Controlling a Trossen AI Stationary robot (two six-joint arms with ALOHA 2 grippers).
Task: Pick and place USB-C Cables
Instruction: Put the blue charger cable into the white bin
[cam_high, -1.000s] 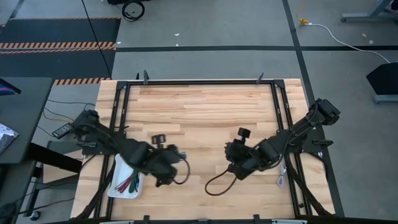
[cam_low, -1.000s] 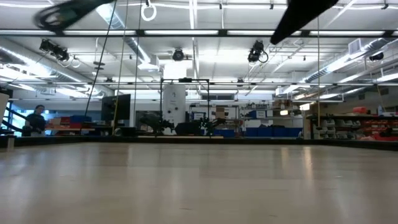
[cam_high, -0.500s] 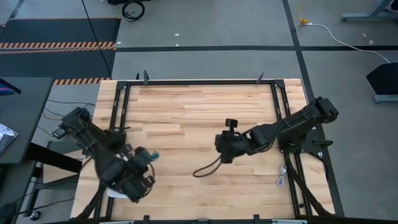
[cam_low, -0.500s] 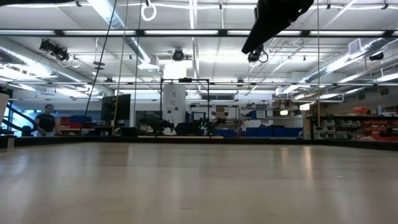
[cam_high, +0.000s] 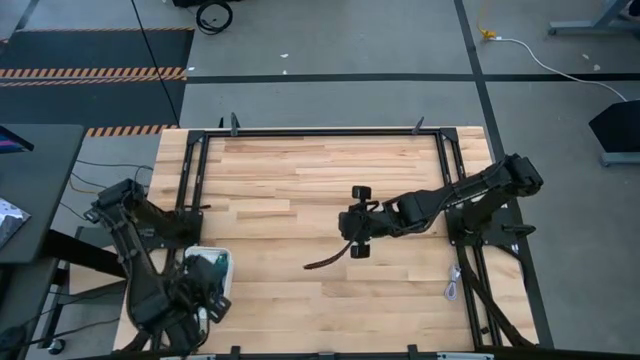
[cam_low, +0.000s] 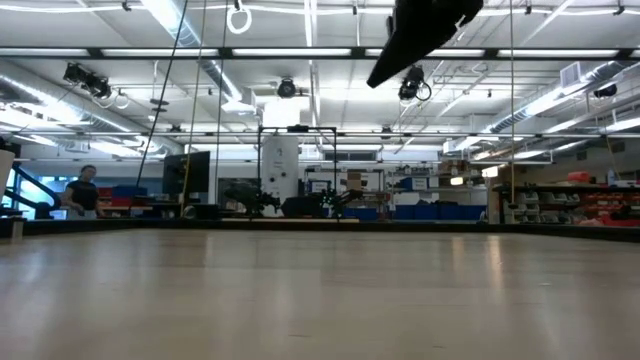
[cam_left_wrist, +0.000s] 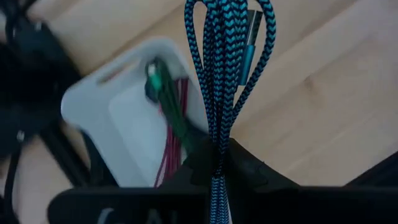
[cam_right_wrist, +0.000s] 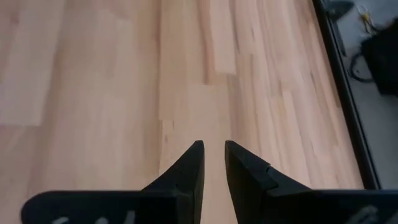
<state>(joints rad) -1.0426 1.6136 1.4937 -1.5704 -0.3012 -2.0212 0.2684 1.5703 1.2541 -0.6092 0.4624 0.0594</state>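
My left gripper (cam_left_wrist: 214, 163) is over the white tray (cam_left_wrist: 93, 99) at the table's near left corner, shut on a teal braided cable bundle (cam_left_wrist: 227, 68). Green (cam_left_wrist: 166, 93) and dark red (cam_left_wrist: 171, 149) cables lie in the tray. In the high view the left arm hides most of the tray (cam_high: 218, 254). My right gripper (cam_high: 353, 238) hangs high over the table's middle with a dark cable (cam_high: 325, 259) trailing from it toward the near left. In the right wrist view its fingers (cam_right_wrist: 213, 158) stand a narrow gap apart, and no cable shows there. My left gripper pinches the teal bundle between its two fingers at about mid-length (cam_left_wrist: 216, 149), across several strands. The looped end and a plug (cam_left_wrist: 249, 37) stick out past the fingertips. The bundle is lifted clear above the tray. My right gripper holds nothing; the dark cable is the arm's own lead. The cable trails uncoiled from the gripper.
Black frame rails (cam_high: 450, 180) run along the table's sides and far edge. A pale cable (cam_high: 452, 288) lies by the right rail near the right arm's base. Bare wood (cam_high: 300, 180) spreads across the far half. A person (cam_low: 85, 190) stands far off in the room.
My left gripper has swung from the table's near middle toward the near left corner and now stands over the tray, still carrying the teal bundle. My right gripper has moved left and toward the far edge, and the dark cable has gone from a loop to a straighter trailing strand.
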